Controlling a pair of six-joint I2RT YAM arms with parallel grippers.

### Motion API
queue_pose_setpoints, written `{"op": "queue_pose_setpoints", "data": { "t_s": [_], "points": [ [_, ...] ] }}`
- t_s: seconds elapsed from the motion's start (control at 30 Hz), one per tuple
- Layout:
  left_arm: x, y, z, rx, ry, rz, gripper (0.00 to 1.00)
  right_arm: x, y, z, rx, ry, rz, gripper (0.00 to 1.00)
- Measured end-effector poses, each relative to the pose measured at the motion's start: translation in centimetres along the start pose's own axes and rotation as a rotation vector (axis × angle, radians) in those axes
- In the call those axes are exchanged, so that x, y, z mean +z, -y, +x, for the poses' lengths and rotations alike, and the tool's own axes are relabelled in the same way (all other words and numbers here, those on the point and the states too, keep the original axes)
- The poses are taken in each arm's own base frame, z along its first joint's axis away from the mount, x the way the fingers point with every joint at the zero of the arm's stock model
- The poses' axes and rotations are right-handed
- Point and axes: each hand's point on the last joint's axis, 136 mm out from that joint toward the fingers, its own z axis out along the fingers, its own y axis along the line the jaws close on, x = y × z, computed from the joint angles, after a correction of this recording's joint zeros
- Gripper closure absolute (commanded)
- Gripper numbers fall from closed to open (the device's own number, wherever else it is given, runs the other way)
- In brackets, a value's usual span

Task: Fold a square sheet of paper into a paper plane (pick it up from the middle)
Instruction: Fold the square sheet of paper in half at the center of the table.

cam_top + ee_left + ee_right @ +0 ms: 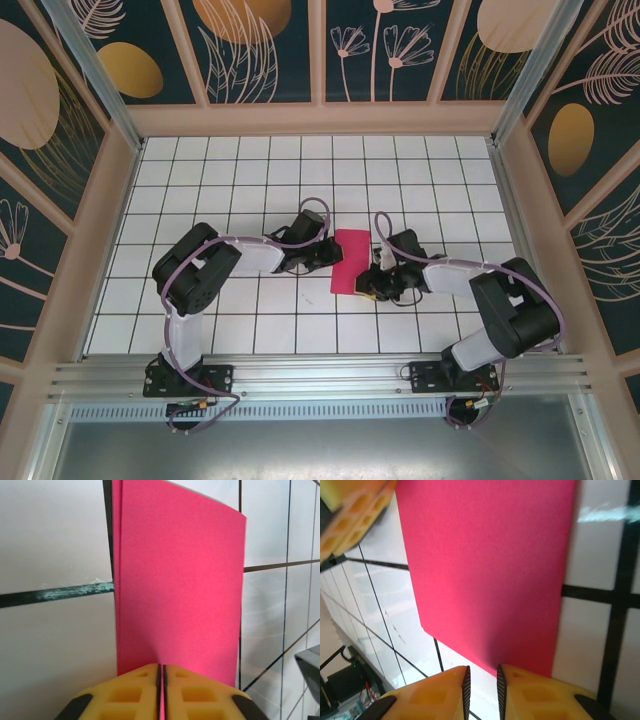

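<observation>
Near the table (200, 170) middle lies the half-folded square sheet of paper (351, 262); left gripper (161, 669) slightly open over it, right gripper (481, 674) slightly parted, apparently empty. Risk: 1-sided pull skews the fold.

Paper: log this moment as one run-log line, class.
paper: folded double | left gripper: slightly open, over paper | right gripper: slightly open, beside paper

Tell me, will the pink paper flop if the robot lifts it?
Probably floppy: the square sheet of paper looks thin, even folded in two layers. Likely very light, so a gripper pinching its edge should hold it.
</observation>
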Motion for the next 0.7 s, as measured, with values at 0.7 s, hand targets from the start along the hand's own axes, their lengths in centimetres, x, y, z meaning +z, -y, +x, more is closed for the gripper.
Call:
{"op": "queue_pose_setpoints", "data": {
  "t_s": [0.7],
  "points": [
    [-6.9,-0.3,-0.3,-0.056,0.132,-0.024,0.49,-2.7,0.0,-8.6,-0.014,0.23,0.154,0.6]
  ]
}}
